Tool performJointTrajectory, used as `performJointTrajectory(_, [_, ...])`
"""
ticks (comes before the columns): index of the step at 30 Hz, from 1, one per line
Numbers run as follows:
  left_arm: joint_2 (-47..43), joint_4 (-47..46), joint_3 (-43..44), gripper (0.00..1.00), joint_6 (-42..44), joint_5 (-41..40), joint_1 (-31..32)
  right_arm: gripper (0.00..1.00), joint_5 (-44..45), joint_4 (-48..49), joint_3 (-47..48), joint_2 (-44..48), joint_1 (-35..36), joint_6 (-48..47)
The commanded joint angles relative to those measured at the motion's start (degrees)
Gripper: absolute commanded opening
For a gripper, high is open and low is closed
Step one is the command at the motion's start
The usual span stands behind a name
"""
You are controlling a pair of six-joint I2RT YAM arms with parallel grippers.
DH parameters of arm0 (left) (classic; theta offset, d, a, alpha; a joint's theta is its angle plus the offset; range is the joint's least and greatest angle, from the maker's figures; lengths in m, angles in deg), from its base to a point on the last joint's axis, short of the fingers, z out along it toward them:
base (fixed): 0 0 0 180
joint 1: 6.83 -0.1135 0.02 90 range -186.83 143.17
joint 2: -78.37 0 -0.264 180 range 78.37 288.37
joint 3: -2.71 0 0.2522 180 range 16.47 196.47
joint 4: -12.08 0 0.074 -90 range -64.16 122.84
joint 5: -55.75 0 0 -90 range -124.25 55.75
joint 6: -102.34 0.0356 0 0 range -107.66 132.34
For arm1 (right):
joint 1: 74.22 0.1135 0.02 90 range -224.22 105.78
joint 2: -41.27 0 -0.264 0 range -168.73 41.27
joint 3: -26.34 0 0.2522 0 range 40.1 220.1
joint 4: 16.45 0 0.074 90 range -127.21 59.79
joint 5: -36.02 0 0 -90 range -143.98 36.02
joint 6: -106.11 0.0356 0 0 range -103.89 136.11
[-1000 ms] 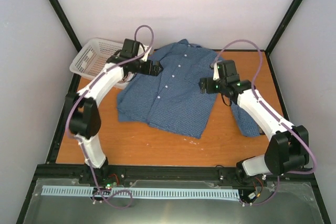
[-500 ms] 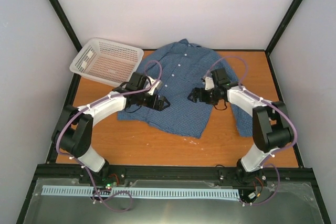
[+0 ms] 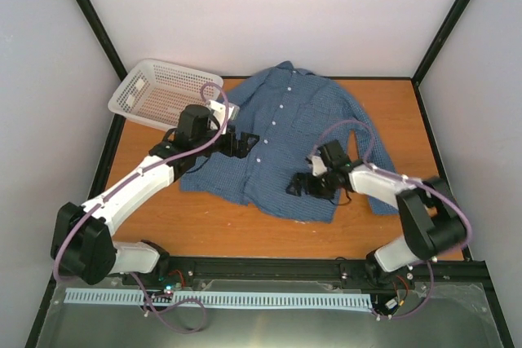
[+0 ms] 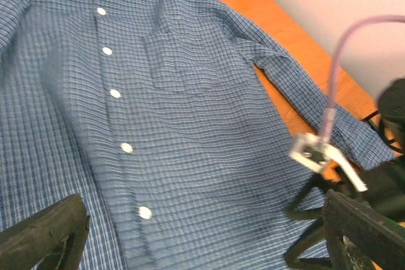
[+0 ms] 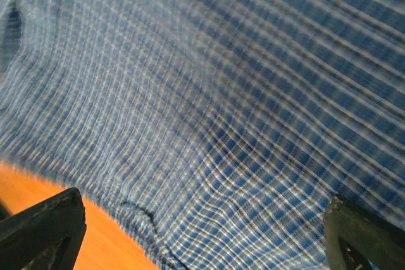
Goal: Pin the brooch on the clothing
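Now that both arms have swung nearer, my left gripper (image 3: pixel 245 140) and right gripper (image 3: pixel 298 187) hang wide open, empty, over the blue fine-checked button-front shirt (image 3: pixel 285 116) (brooch unseen; pinning not begun).

A robotics lab cell: white panel walls (image 3: pixel 277 6) in a black metal frame (image 3: pixel 85 10) enclose an orange wooden table (image 3: pixel 212 222) with two robot arms (image 3: pixel 139 181) mounted.

No legible text, brand, number or sign in any view. Two white tags (image 3: pixel 137 85) on basket (image 3: pixel 167 64) wall: too small to read. Shirt (image 3: pixel 285 128): check pattern only, no readable label.
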Motion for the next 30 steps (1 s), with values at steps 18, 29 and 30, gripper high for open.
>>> performJointTrajectory(18, [-15.38, -0.32, -3.92, 1.0, -4.46, -16.25, -0.35, 1.0, 6.04, -8.81, 29.25, -10.91, 11.62, -0.05])
performJointTrajectory(29, [-18.34, 0.69, -5.3, 1.0, -4.15, -18.57, -0.41, 1.0, 9.9, -6.83, 23.66, -20.5, 14.84, -0.76])
performJointTrajectory(30, [-18.41, 0.02, -5.64, 1.0, -3.82, -18.64, -0.42, 1.0, 11.0, -6.26, 18.81, -18.06, 14.47, 0.02])
